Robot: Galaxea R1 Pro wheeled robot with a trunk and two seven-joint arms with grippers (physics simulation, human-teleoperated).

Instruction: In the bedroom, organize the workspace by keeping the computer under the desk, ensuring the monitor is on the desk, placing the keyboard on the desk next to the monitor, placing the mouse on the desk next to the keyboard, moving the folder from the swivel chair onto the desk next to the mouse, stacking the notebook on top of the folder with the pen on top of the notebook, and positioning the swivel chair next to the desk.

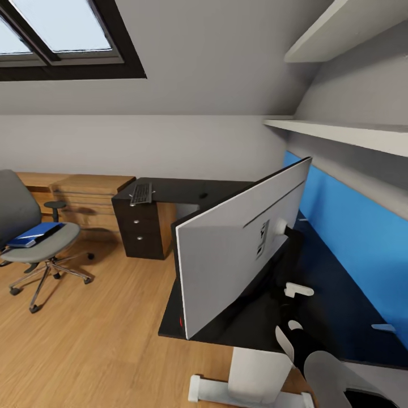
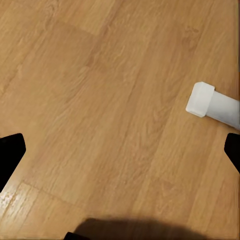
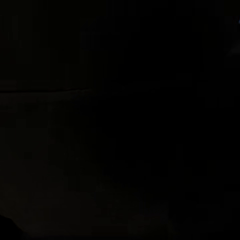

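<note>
Wide silver-backed monitor [image 1: 241,243] blocks the near span of the glossy black desk [image 1: 334,300]; bare desktop lies behind it toward the blue wall panel [image 1: 351,238].

one monitor [image 1: 238,249], one keyboard [image 1: 141,194], one folder [image 1: 31,234]

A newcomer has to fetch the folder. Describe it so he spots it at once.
Start at the skylight; below it, on the wood floor, stands the grey swivel chair on its chrome star base. On its seat lies the folder, flat and rectangular. It is bright blue with a pale edge, the one vivid thing on the grey cushion, far from the blue wall panel behind the desk.
</note>
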